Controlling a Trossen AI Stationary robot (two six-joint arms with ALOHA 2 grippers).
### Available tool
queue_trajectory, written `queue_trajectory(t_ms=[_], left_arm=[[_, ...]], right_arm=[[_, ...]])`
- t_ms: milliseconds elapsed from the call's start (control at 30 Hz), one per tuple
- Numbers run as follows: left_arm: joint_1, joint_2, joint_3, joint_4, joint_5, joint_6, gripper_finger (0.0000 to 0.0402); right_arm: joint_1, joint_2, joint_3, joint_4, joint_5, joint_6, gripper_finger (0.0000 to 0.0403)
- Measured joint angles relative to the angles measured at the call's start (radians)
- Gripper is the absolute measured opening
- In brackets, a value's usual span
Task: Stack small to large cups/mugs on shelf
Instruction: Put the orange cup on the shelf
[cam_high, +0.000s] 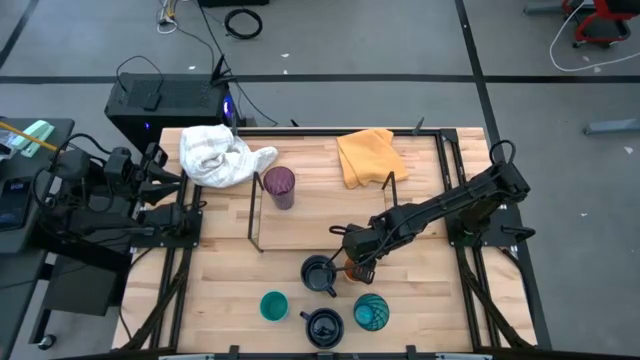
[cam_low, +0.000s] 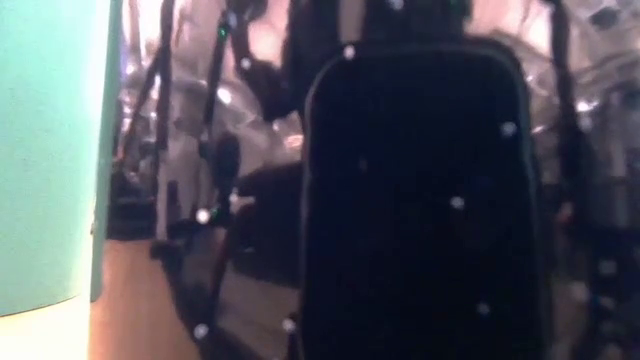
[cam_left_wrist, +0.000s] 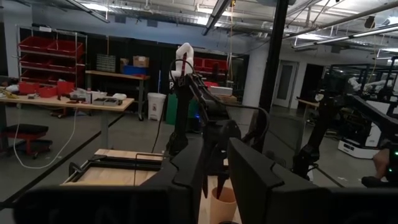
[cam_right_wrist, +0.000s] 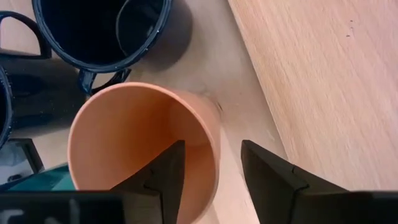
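1. The right gripper (cam_right_wrist: 211, 171) is straddling the rim of the small orange cup (cam_right_wrist: 134, 134): one finger is hanging inside the cup's mouth, the other is standing outside its wall, and the fingers are spread apart with the wall between them, not pressing on it that I can see.
2. The orange cup is standing upright on the wooden table (cam_high: 430, 300), in front of the wire shelf (cam_high: 255, 215).
3. One dark navy mug (cam_high: 318, 273) is sitting just beside the orange cup, handle showing; from the wrist it is nearly touching the cup.
4. Further forward of the shelf, the second navy mug (cam_high: 322, 325) is standing between the small teal cup (cam_high: 273, 306) and the patterned teal-blue cup (cam_high: 371, 312).
5. The purple tumbler (cam_high: 279, 186) is standing upright at the shelf's left end, inside the frame.
6. Behind the shelf, a white cloth (cam_high: 215, 155) and a yellow cloth (cam_high: 368, 155) are lying.
7. The left gripper (cam_high: 170, 190) is waiting off the table's left edge; its fingers are slightly open.
8. No readable writing is showing on anything.
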Motion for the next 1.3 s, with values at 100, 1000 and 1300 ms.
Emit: queue_trajectory(t_ms=[100,1000,1300], left_arm=[[0.000,0.000,0.000,0.000,0.000,0.000,0.0078],[0.000,0.000,0.000,0.000,0.000,0.003,0.0079],[0.000,0.000,0.000,-0.001,0.000,0.003,0.0083]], right_arm=[[-0.005,0.000,0.000,0.003,0.000,0.000,0.0152],[-0.052,-0.005,0.065,-0.102,-0.031,-0.069,0.0004],[-0.122,-0.009,0.226,-0.240,0.015,-0.155,0.0002]])
